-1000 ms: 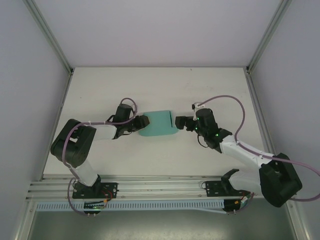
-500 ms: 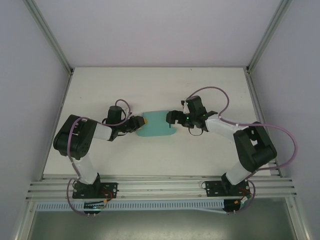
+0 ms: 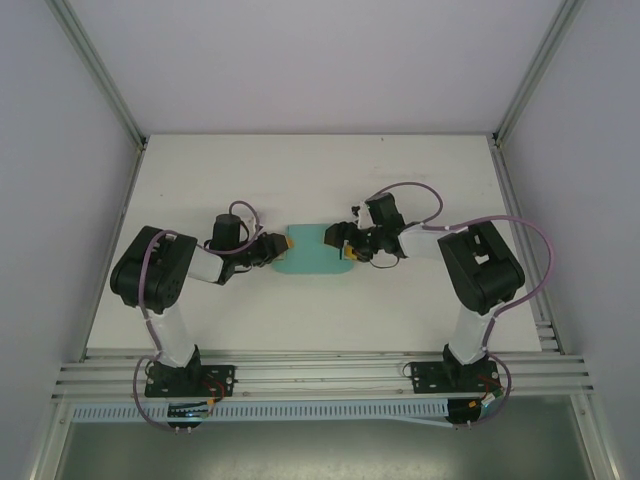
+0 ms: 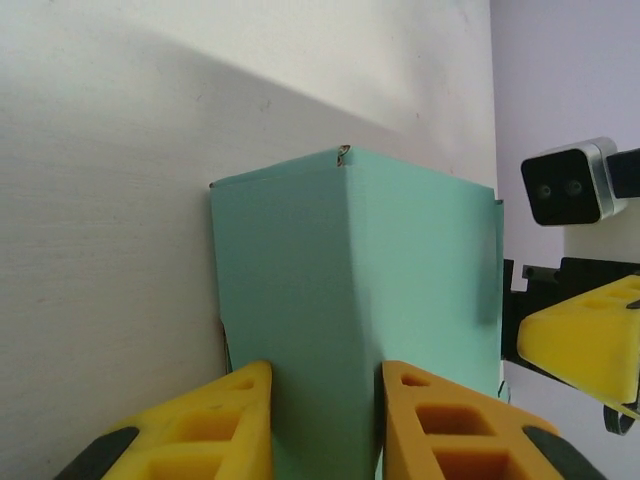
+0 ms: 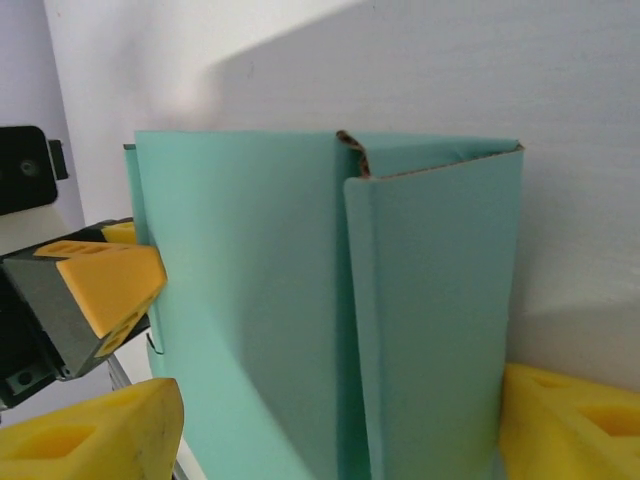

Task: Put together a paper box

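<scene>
The teal paper box sits mid-table between my two grippers as a partly folded tube. My left gripper is at its left end; in the left wrist view its yellow fingers pinch a folded corner of the box, card touching both pads. My right gripper is at the right end. In the right wrist view its fingers stand wide, one on each side of the box, right at its side walls. A loose flap edge overlaps down the box's middle.
The white table is enclosed by pale walls and slanted metal posts. A metal rail carrying both arm bases runs along the near edge. The left fingertip shows past the box's far side in the right wrist view.
The right gripper has moved inward onto the box's right end, the right arm swinging left and folding up. The box looks about as wide as before. Both pairs of jaws have narrowed.
</scene>
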`<action>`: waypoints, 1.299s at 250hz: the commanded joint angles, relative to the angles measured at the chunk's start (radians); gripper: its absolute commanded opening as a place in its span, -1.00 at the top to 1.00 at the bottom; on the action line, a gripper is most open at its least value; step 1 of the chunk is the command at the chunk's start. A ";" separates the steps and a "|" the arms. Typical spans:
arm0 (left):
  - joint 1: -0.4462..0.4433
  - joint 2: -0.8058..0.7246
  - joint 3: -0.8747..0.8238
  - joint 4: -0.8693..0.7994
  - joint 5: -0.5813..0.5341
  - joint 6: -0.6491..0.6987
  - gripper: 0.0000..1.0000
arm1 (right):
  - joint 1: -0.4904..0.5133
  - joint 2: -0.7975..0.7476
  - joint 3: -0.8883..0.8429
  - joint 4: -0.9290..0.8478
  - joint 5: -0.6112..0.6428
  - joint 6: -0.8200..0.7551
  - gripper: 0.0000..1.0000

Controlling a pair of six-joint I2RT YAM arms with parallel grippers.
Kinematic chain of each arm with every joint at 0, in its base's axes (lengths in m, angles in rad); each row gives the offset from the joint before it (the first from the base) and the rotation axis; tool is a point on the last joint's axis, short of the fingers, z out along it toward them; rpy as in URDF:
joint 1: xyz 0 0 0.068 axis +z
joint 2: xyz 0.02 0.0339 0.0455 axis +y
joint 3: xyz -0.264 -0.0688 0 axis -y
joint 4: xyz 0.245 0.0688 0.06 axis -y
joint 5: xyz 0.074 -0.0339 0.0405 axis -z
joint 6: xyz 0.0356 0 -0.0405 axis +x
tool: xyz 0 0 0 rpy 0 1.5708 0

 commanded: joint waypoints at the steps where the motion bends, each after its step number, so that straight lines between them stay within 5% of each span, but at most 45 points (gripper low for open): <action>1: -0.006 0.043 -0.023 -0.086 -0.014 0.003 0.65 | 0.011 0.001 0.007 0.106 -0.081 0.035 -0.58; 45: -0.003 0.033 -0.033 -0.098 -0.041 0.000 0.79 | 0.011 0.015 -0.005 0.170 -0.092 0.074 -0.56; 152: 0.018 0.031 -0.068 -0.059 -0.031 -0.024 0.93 | -0.014 -0.119 -0.095 -0.032 0.029 -0.002 -0.56; 235: 0.024 0.030 -0.092 -0.003 -0.003 -0.037 0.95 | -0.008 -0.017 -0.059 0.082 -0.042 0.063 -0.56; 325: 0.024 0.025 -0.067 -0.045 0.003 0.010 0.92 | 0.002 0.047 -0.007 0.324 -0.164 0.154 -0.29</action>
